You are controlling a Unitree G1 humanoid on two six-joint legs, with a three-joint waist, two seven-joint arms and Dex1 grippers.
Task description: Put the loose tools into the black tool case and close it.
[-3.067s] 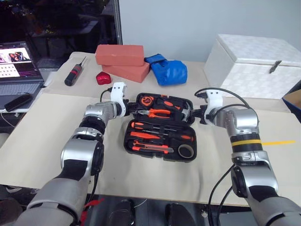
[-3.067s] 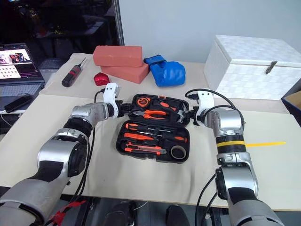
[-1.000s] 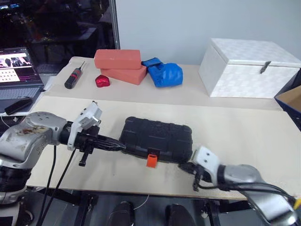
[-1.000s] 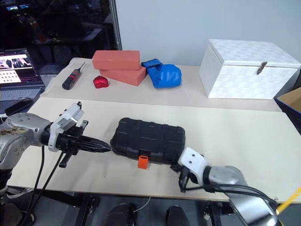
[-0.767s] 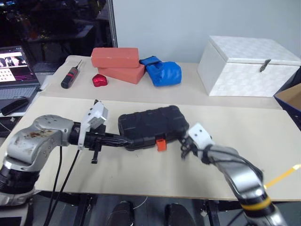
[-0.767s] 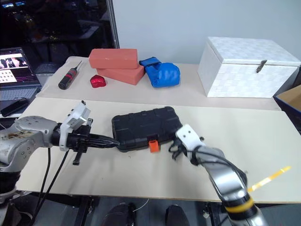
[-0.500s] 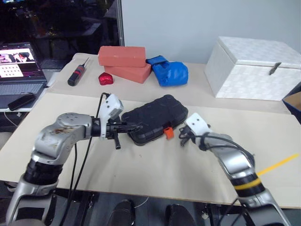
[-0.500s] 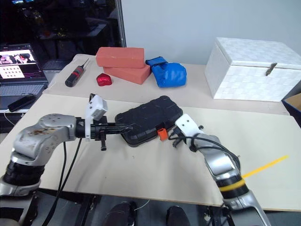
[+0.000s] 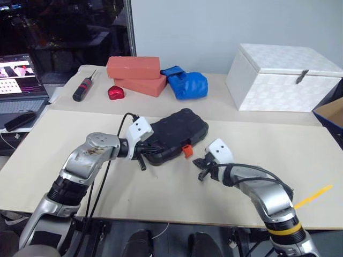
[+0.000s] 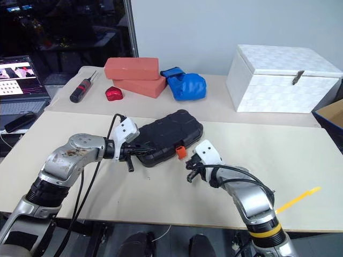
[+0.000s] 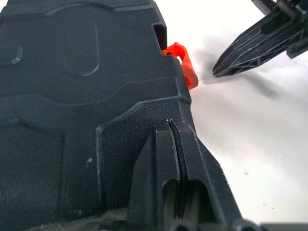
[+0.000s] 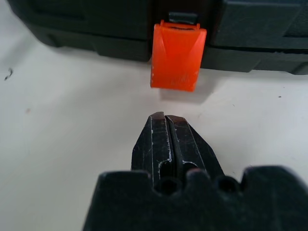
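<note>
The black tool case (image 9: pixel 174 135) lies shut on the table, skewed so that its right end sits farther back. An orange latch (image 12: pixel 177 57) sticks out from its near edge. My left gripper (image 11: pixel 174 124) is shut and lies over the lid at the case's near left corner (image 9: pixel 151 150). My right gripper (image 12: pixel 165 118) is shut too, pointing at the latch from a short gap and not touching it; its fingers (image 11: pixel 238 55) also show in the left wrist view. The loose tools are out of view.
At the back stand two red bricks (image 9: pixel 134 69), a blue glove (image 9: pixel 187 84) and a large white latched box (image 9: pixel 281 77). A black screwdriver (image 9: pixel 83 88), a red heart-shaped lump (image 9: pixel 115 93) and a laptop (image 9: pixel 19 80) sit far left. Yellow tape (image 9: pixel 313 196) marks the table at right.
The case stood open with tools in it in the earliest frames and is now shut. After that it swung askew; the left gripper moved onto its corner, the right one up to the latch.
</note>
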